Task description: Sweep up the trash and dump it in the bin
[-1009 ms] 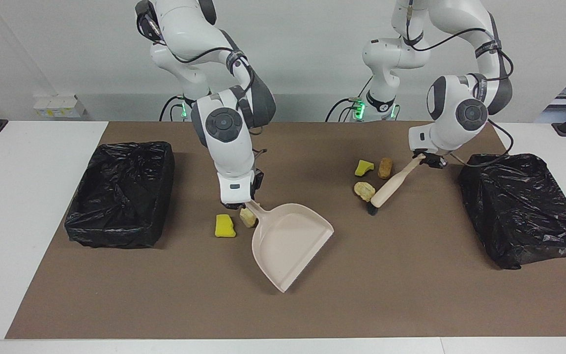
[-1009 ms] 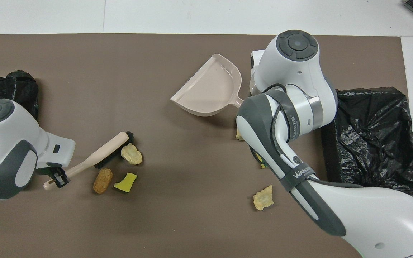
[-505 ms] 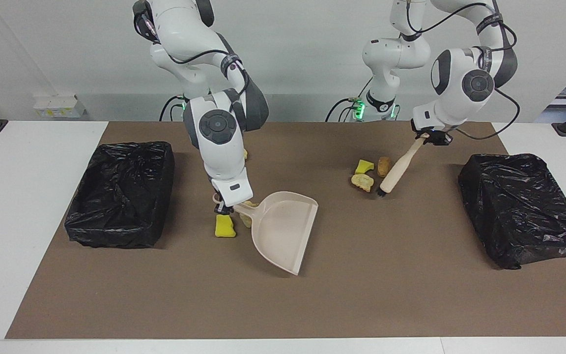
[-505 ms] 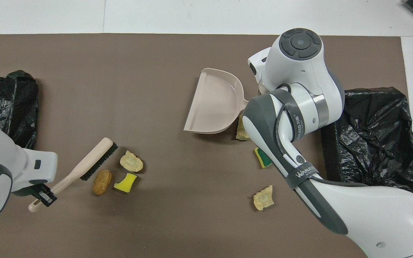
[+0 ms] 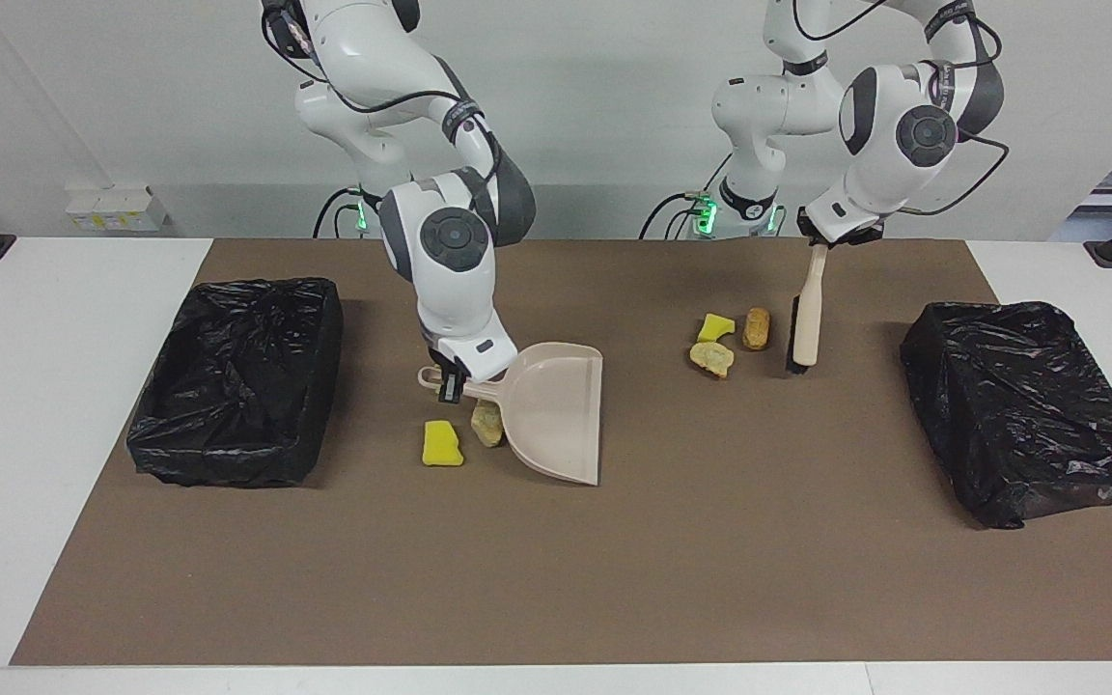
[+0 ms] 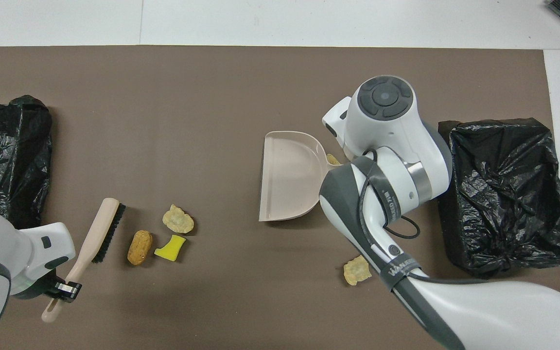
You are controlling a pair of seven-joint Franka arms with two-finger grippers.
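Both grippers are busy. From the facing view, the right gripper (image 5: 452, 384) is clenched on the handle of the beige dustpan (image 5: 556, 415), whose pan is held above the brown mat (image 5: 614, 579) that covers the desk. Just beside the dustpan lie a yellow sponge bit (image 5: 441, 443) and a beige foam lump (image 5: 486, 423). The left gripper (image 5: 834, 237) grips the top of the hand brush (image 5: 805, 319), which slants down with its bristles by the mat. Near the brush sit three more bits of trash: an orange-brown lump (image 5: 757, 328), a yellow chunk (image 5: 715, 327) and a crumbly beige lump (image 5: 713, 358). One bin with a black bag (image 5: 237, 381) stands at the right arm's end of the desk, and another black-bagged bin (image 5: 1024, 410) at the left arm's end.

From the overhead view, the left gripper (image 6: 66, 290) pinches the brush handle. One more crumbly lump (image 6: 357, 270) lies nearer to the robots than the dustpan, partly under the right arm. The right gripper is hidden by its own arm.
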